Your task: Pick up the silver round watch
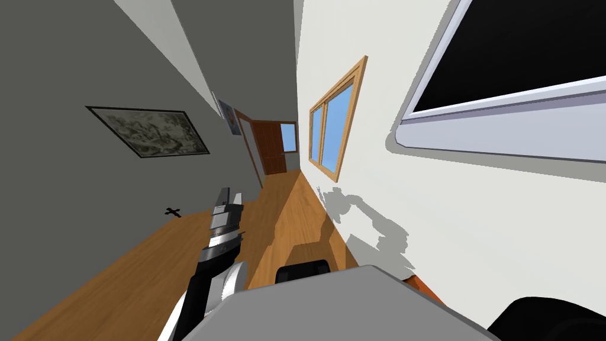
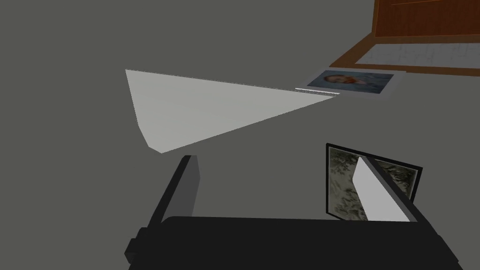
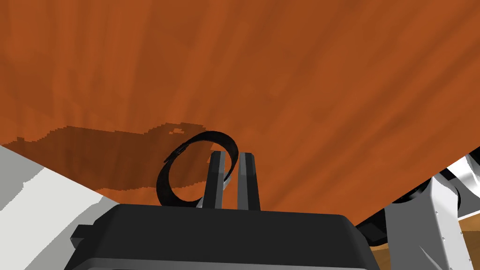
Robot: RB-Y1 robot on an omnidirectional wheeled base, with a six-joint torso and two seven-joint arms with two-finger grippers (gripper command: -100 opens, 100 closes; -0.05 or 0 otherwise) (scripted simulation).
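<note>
Flagging slip risk: right gripper (image 3: 232, 154) looks pinched nearly shut on just a thin edge of the watch (image 3: 161, 185), dark strap loop hanging beside its fingers above the orange-brown surface (image 3: 281, 70), so I expect any jerk drops it; left gripper (image 2: 276, 164) wide open, empty.
</note>
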